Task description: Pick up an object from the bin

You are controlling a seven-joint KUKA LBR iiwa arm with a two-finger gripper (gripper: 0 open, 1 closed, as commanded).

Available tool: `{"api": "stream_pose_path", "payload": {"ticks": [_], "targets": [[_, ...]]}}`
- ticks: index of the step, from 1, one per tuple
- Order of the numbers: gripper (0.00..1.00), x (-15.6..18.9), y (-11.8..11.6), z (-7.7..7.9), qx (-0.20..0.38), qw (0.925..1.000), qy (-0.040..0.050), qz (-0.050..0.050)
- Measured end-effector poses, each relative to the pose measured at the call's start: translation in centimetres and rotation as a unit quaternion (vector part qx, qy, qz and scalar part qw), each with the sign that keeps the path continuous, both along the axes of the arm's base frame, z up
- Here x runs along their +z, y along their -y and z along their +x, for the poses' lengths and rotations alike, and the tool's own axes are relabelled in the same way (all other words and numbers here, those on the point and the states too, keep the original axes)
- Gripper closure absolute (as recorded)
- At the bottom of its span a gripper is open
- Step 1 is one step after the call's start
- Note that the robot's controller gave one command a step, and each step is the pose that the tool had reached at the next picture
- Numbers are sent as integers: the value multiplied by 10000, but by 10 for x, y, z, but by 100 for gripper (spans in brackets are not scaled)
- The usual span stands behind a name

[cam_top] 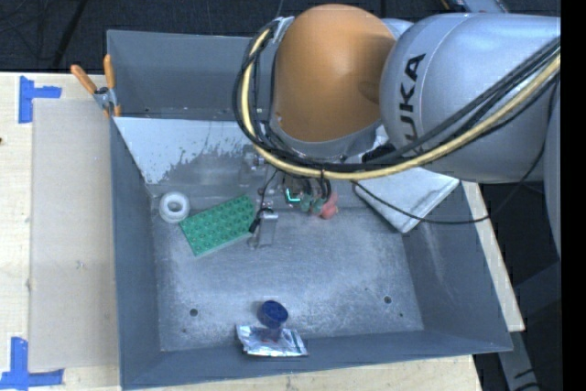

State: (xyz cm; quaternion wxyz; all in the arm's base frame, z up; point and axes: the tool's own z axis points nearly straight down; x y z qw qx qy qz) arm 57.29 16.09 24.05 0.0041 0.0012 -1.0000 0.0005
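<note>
My gripper (265, 222) hangs below the arm's orange cover, in the middle of the bin toward the back. Its lower end sits at the right edge of a green studded plate (218, 224), which lies flat and turned at an angle on the bin floor. I cannot tell whether it touches the plate. Just left of the plate stands a small white tape roll (174, 207). A small red piece (328, 209) shows to the right of the gripper, partly hidden under the arm.
Near the front wall lie a blue round cap (272, 313) and a crumpled silver foil packet (270, 341). A white sheet-like thing (409, 190) rests against the right wall. The arm covers the back right of the bin.
</note>
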Motion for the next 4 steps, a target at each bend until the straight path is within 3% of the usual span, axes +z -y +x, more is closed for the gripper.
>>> {"api": "stream_pose_path", "payload": {"ticks": [1, 2, 3, 4], "targets": [[0, -91, -2, 40, 794, 9968, 16, 1], [0, -170, -6, 39, 1422, 9898, 14, 9], [100, -165, -7, 42, 1402, 9901, 57, 22], [100, -55, -13, 13, 1214, 9926, 83, 23]]}}
